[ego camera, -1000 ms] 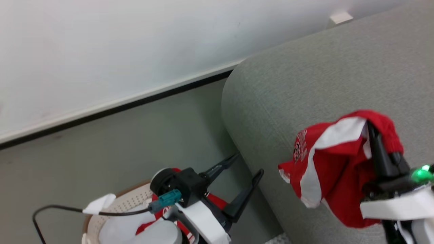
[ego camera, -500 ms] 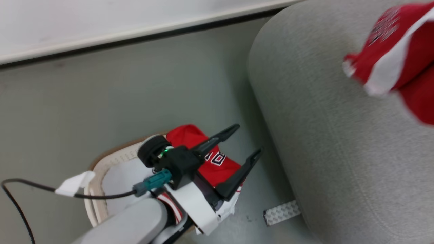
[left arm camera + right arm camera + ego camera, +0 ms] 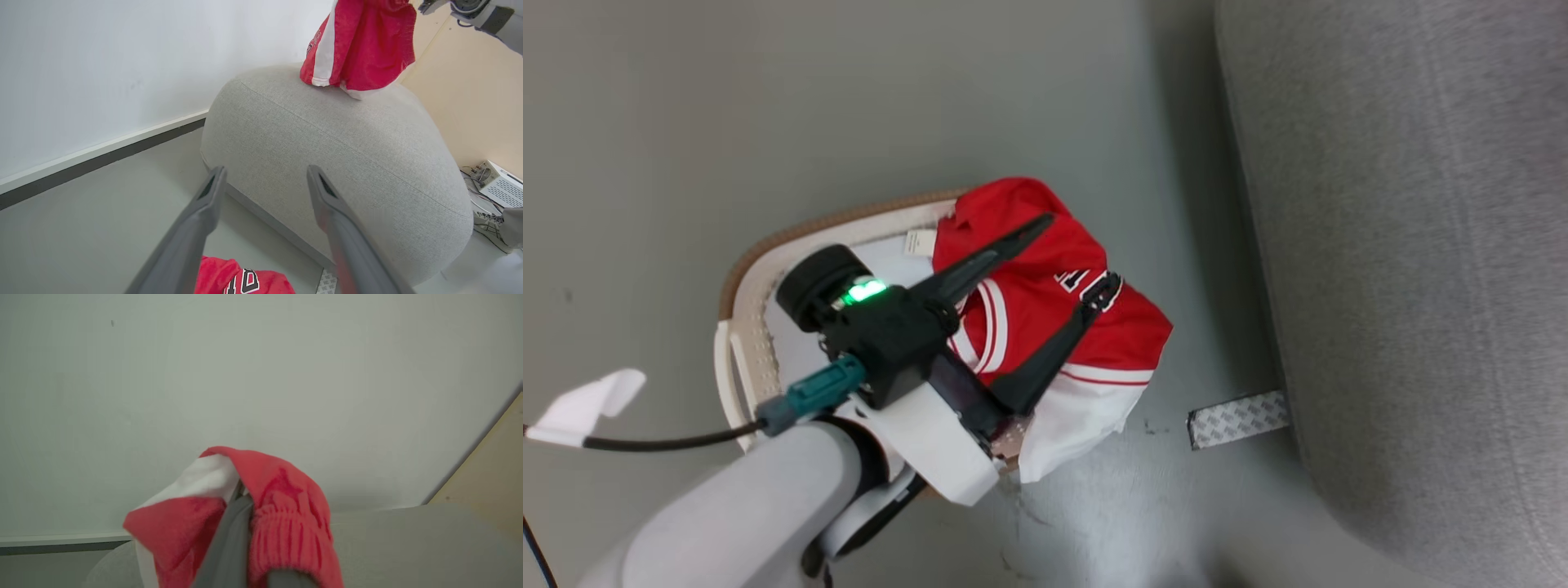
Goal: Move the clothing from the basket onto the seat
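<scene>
The floor (image 3: 768,122) around the basket (image 3: 792,245) is plain grey. A strip of patterned tape (image 3: 1237,418) lies on it against the foot of the seat (image 3: 1405,245). A black cable (image 3: 670,443) with a white tag (image 3: 584,400) runs along the left arm. Behind the seat are a white wall (image 3: 102,61) with a dark baseboard (image 3: 102,159) and a beige panel (image 3: 470,81), and a small white box (image 3: 496,183) with wires sits on the floor beside it.

The left gripper (image 3: 1078,253) hangs directly over the basket, jaws wide apart and empty, so its fingers cross in front of the jersey (image 3: 1045,302) below. That jersey lies bunched at the seat end of the basket and spills over the rim, with a white sleeve drooping to the floor. It is bright red, with red-and-white striped trim and dark white-edged lettering.

The basket stands near the seat but apart from it.

The right gripper (image 3: 239,510) has its jaws clamped on the other jersey (image 3: 359,45), raised over the top of the seat. The cloth hangs in folds, red with a white band, its ribbed hem draped over the fingers. I cannot tell whether its lowest edge touches the cushion.
</scene>
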Controlling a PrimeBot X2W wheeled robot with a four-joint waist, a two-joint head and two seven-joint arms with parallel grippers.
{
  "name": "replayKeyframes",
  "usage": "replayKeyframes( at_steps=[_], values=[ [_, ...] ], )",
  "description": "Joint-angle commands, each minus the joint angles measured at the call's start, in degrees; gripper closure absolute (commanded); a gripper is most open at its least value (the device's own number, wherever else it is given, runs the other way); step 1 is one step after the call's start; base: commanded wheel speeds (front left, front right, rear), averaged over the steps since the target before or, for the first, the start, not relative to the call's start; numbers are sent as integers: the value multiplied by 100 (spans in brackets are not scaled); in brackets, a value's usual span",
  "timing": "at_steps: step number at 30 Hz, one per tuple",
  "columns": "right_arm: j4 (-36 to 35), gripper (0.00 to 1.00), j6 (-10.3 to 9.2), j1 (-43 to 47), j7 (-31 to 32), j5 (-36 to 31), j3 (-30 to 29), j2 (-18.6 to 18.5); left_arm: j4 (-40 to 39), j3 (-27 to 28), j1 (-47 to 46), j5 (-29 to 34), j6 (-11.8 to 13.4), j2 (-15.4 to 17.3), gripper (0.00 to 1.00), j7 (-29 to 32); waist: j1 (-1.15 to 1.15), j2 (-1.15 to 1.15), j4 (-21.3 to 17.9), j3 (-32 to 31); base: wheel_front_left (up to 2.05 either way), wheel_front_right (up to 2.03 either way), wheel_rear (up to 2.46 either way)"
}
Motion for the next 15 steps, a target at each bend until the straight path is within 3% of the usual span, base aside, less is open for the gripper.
replayKeyframes(
  at_steps=[1,9,11,12,13,15],
  values=[
    [292,100,-14,52,-64,-148,14,69,-38,59,-68,16,34,81,0,-33,-2,0,90,288,0,0,0],
    [1469,100,-15,495,29,-385,199,410,-61,113,-58,0,47,162,0,-84,-2,0,102,351,0,0,0],
    [1740,81,-15,562,151,-371,312,404,-26,108,-30,-14,54,166,0,-90,-2,0,93,305,0,0,0],
    [1886,51,-15,588,209,-275,325,443,-5,104,-13,-25,50,165,0,-98,-2,0,89,274,0,0,0],
    [1981,0,-15,606,269,-217,398,478,13,98,3,-38,49,165,0,-97,-2,0,86,237,0,0,0],
    [2106,0,-15,607,330,-47,532,488,51,83,33,-57,47,160,0,-112,-2,0,80,143,0,0,0]
  ],
)
